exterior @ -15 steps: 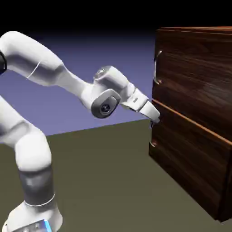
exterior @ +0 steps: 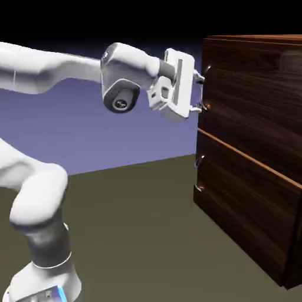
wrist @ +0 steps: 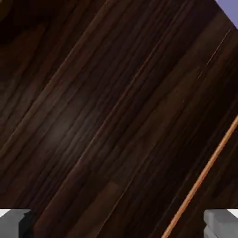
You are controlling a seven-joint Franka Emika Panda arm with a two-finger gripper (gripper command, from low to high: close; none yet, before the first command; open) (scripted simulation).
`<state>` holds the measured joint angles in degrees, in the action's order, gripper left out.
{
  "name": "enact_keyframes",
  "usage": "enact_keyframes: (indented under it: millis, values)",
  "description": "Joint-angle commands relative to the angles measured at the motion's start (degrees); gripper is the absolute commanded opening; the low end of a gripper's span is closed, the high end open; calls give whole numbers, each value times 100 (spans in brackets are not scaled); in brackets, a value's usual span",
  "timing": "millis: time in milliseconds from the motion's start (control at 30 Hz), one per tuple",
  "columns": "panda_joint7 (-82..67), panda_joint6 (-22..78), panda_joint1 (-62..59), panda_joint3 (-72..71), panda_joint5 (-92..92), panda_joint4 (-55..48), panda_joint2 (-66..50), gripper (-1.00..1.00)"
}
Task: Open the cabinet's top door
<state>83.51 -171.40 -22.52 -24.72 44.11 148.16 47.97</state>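
Hand point(exterior: 200, 91) spread wide at top door point(exterior: 253, 88).

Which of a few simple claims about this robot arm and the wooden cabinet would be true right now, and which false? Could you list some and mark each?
1. The claw is at the height of the top door. True.
2. The claw is shut tight. False: its fingers stand wide apart.
3. The top door hangs wide open. False: it looks closed, flush with the cabinet.
4. An orange-brown strip divides the two front panels. True.
5. The claw carries a cube. False: nothing shows between its fingers.
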Motion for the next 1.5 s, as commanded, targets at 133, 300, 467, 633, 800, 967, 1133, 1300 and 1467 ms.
enact_keyframes:
  millis: [133,300,467,633,800,967,1133,1300,1467]
  values:
    - [1160,74,-656,-699,1246,-363,433,100]
    - [2320,147,-1311,-1397,2493,-726,865,100]
    - [3480,221,-1967,-2096,3739,-1088,1298,100]
    - [4640,295,-2622,-2794,4985,-1451,1730,100]
    - [5800,368,-3278,-3492,6231,-1814,2163,100]
    - [6960,442,-3934,-4191,7477,-2177,2596,100]
    - [8119,516,-4589,-4889,8723,-2539,3028,100]
    - [8227,596,-5240,-5062,8886,-3099,3053,100]
    - [8245,840,-5415,-5021,9006,-3150,3194,-100]
